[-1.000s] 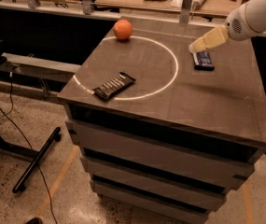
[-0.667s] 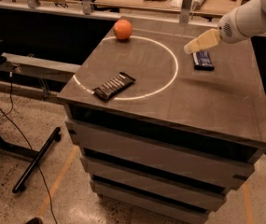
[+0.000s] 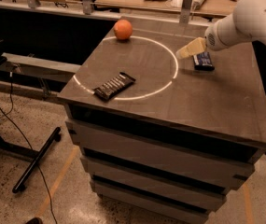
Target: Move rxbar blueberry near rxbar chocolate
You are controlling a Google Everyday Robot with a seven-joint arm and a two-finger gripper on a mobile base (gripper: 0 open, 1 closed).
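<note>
In the camera view, the end effector is being held just beside the rxbar blueberry, which is lying at the far right of the bench. This is probably in readiness for a grasp, though whether the end effector is clenched or released cannot be told. The rxbar chocolate is lying well apart, at the front left.

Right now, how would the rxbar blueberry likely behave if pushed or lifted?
The rxbar blueberry lies flat on the table, so it should slide rather than roll. Small and thin, it is probably light. The gripper hangs right beside it.
</note>
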